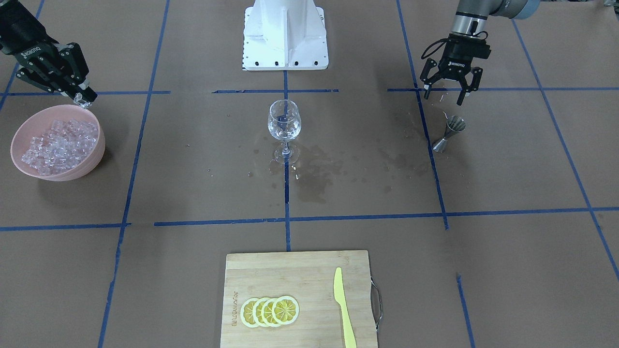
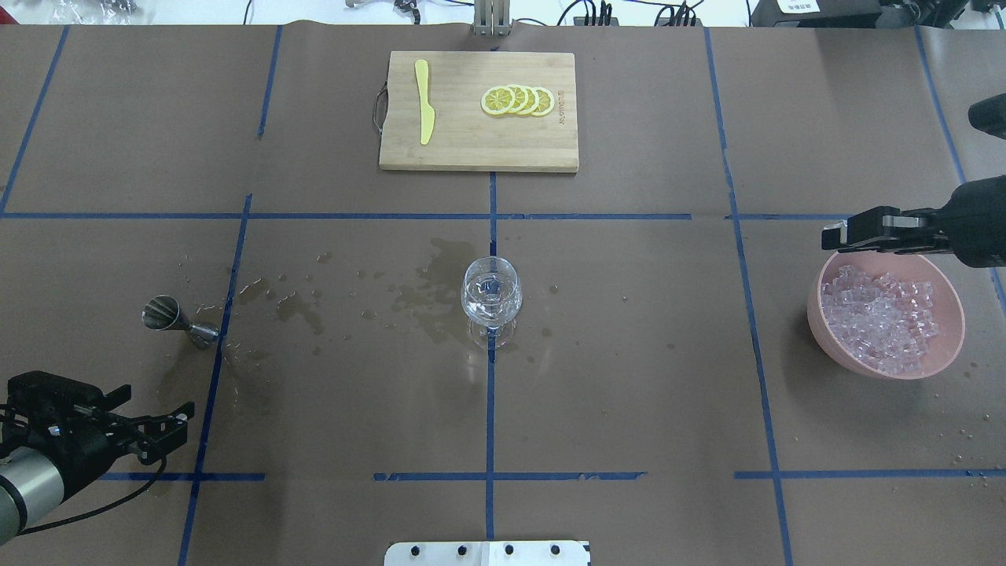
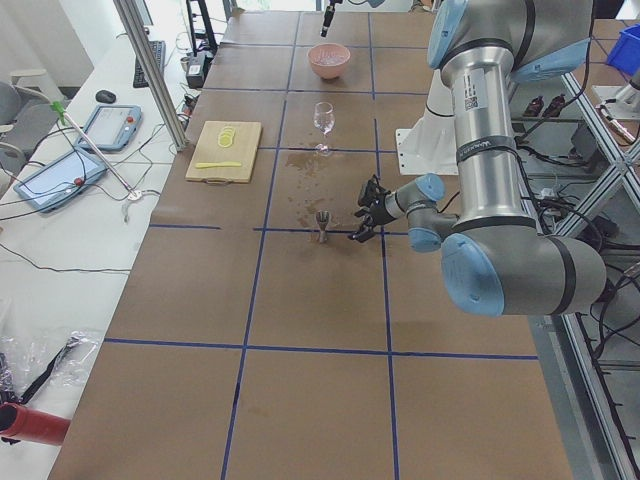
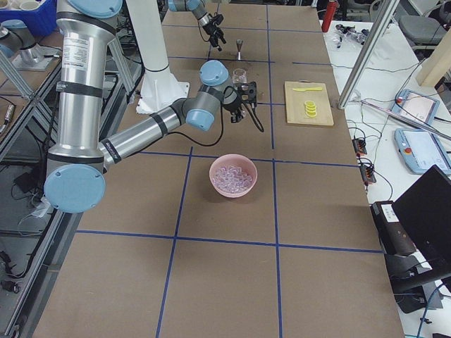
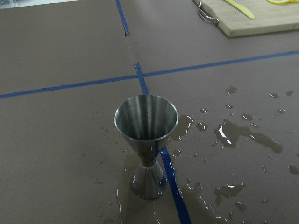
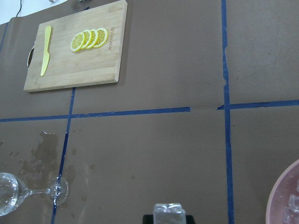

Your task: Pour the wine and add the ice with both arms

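The table (image 2: 629,393) is wet: puddles (image 2: 440,287) spread from the centre toward the robot's left. A glass foot or jigger base set on that film could slide when nudged.

The bowl (image 1: 94,157) sits at the robot's far right, heaped with ice (image 1: 58,145), well apart from the glass. That long carry is the main risk, because there is plenty of room to lose a cube on the way.

The glass (image 1: 284,123) stands upright at the centre with clear liquid in its bowl. It is tall on a thin stem, so a low approach could clip the rim and tip it. A cube let go from too high could splash.

The jigger (image 1: 449,131) stands upright in a puddle and looks empty. The left gripper (image 1: 443,96) hangs near it with its fingers spread, holding nothing. A careless move there could knock it over.

One cube (image 6: 169,213) is pinched at the very tips of the right gripper (image 1: 84,95), above the bowl's far rim. It is slick and glassy, and held that shallowly it may squirt out under a jerk or tilt.
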Action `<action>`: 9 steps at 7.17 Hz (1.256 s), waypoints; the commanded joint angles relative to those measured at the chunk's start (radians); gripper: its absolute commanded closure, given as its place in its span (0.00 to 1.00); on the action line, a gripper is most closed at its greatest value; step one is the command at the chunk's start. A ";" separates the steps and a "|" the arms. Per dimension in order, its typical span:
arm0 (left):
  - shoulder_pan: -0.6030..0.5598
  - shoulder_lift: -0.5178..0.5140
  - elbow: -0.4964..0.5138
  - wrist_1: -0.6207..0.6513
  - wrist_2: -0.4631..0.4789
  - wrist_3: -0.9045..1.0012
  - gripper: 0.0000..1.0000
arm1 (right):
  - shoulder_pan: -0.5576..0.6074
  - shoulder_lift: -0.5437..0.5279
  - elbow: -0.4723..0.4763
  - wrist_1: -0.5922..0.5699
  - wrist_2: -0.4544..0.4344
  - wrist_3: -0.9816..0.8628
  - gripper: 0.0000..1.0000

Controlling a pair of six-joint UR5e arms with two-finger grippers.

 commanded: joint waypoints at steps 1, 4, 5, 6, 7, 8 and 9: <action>0.000 0.053 -0.040 0.002 -0.059 0.000 0.00 | -0.028 0.075 -0.002 -0.009 0.012 0.091 1.00; -0.008 0.081 -0.088 0.014 -0.207 -0.002 0.00 | -0.094 0.126 -0.011 -0.012 0.000 0.105 1.00; -0.009 0.085 -0.148 0.120 -0.240 -0.002 0.00 | -0.123 0.162 -0.018 -0.013 -0.008 0.143 1.00; -0.008 0.085 -0.168 0.144 -0.257 -0.006 0.00 | -0.149 0.202 -0.018 -0.041 -0.029 0.163 1.00; -0.011 0.087 -0.173 0.175 -0.304 -0.009 0.00 | -0.186 0.268 -0.016 -0.114 -0.072 0.179 1.00; -0.011 0.087 -0.179 0.196 -0.308 -0.009 0.00 | -0.241 0.344 -0.018 -0.200 -0.137 0.191 1.00; -0.014 0.087 -0.187 0.221 -0.340 -0.009 0.00 | -0.299 0.423 -0.021 -0.287 -0.202 0.206 1.00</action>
